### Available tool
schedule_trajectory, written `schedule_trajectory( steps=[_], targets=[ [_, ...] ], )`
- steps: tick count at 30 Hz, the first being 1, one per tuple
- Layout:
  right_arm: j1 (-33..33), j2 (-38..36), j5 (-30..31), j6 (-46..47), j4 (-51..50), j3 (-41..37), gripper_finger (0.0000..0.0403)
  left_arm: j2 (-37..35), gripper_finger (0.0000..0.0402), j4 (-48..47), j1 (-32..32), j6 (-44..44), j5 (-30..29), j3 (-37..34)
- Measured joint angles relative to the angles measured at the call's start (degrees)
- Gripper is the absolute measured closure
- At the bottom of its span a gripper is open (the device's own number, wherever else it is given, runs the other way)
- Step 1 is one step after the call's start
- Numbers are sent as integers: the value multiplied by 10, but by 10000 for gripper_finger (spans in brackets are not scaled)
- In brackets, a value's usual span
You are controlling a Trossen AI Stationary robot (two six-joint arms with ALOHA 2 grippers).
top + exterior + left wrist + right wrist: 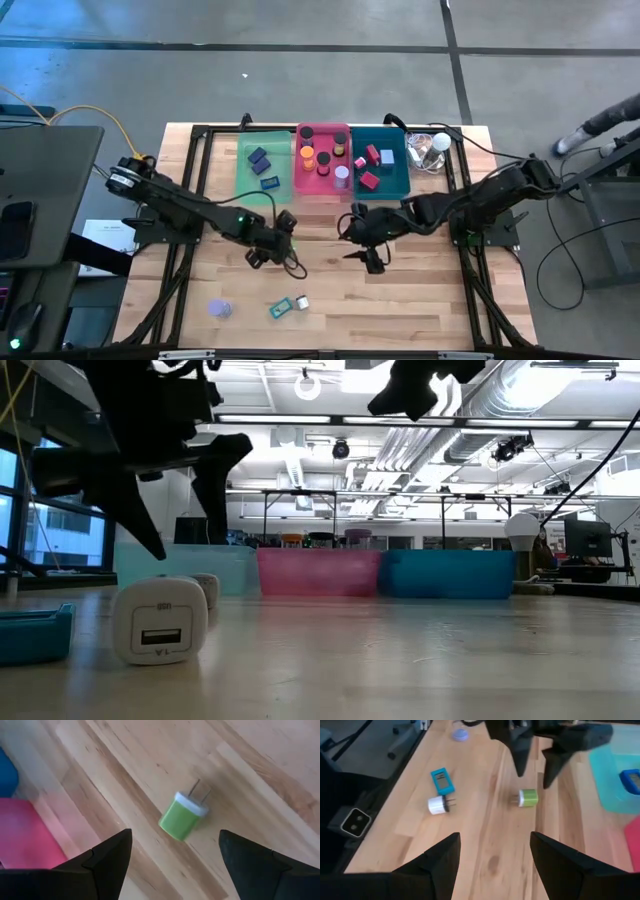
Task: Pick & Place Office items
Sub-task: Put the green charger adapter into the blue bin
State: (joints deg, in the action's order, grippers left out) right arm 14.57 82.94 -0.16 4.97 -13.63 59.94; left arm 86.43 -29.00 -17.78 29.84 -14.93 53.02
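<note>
The left end effector [172, 865] hangs wide open and empty directly over the green plug [183, 816] lying on the worktop [250, 765]. This looks like the approach before a grasp; next it should descend and close. The right end effector [492, 855], open and empty, waits nearby.

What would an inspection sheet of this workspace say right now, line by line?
Surface: wooden table, bare at the near right.
Job's things: green charger lies on its side, prongs out; white charger and teal block lie side by side; lavender-capped bottle stands alone; others fill the green tray, pink tray and teal tray.
Clutter: coiled white cable and white bulb beside the teal tray.
Grippers: left gripper open over the green charger; right gripper open, empty, mid-table.
Cables: yellow cable at far left.
Surroundings: desk at left, concrete floor.
</note>
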Motion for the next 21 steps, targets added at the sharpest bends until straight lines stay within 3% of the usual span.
schedule_trajectory(
  steps=[10, 21],
  targets=[
    [8, 0, 0, 0, 19, 0, 174, 43, 112, 45, 43, 139, 118, 0],
    [8, 10, -1, 0, 22, 0, 174, 64, 112, 49, 93, 174, 158, 0]
  ],
)
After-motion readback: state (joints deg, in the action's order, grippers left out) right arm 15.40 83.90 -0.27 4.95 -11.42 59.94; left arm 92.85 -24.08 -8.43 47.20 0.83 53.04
